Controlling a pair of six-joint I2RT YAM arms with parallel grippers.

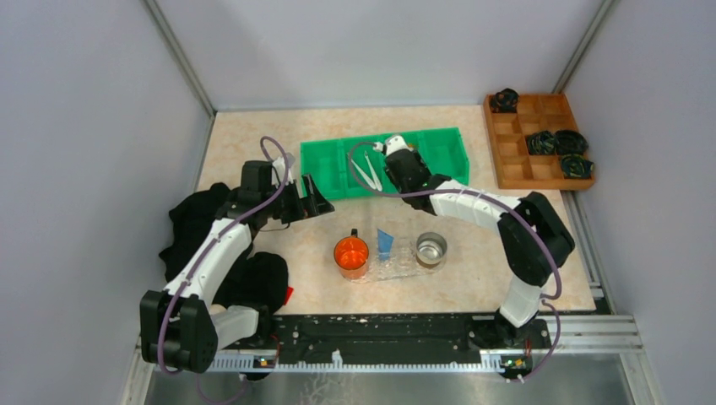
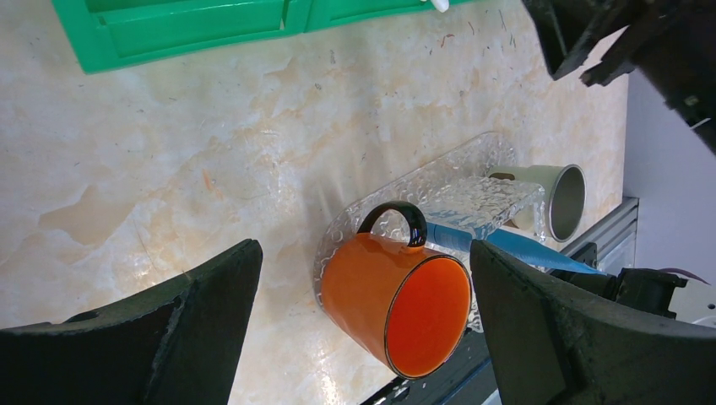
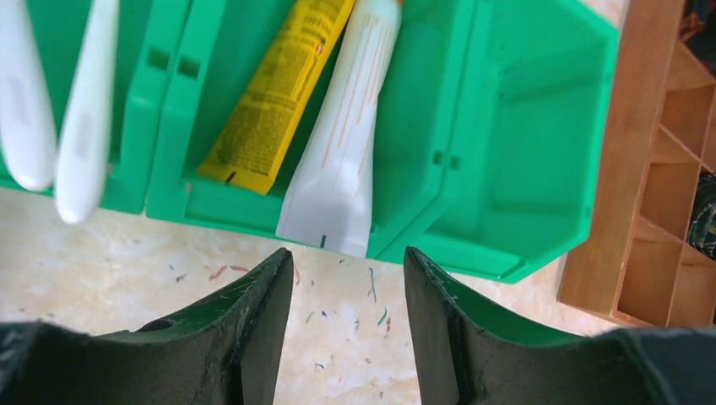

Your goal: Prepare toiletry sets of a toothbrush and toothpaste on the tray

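The clear tray lies at mid-table and holds an orange cup, a blue toothpaste tube and a metal cup. Two white toothbrushes lie in the green bin. In the right wrist view they show at the left, beside a yellow tube and a white tube. My right gripper is open and empty above the bin's near edge, just short of the white tube's flat end. My left gripper is open and empty, left of the tray, facing the orange cup.
A brown wooden compartmented box with black items stands at the back right, close beside the bin. A black cloth lies under my left arm. Grey walls close in the table on three sides.
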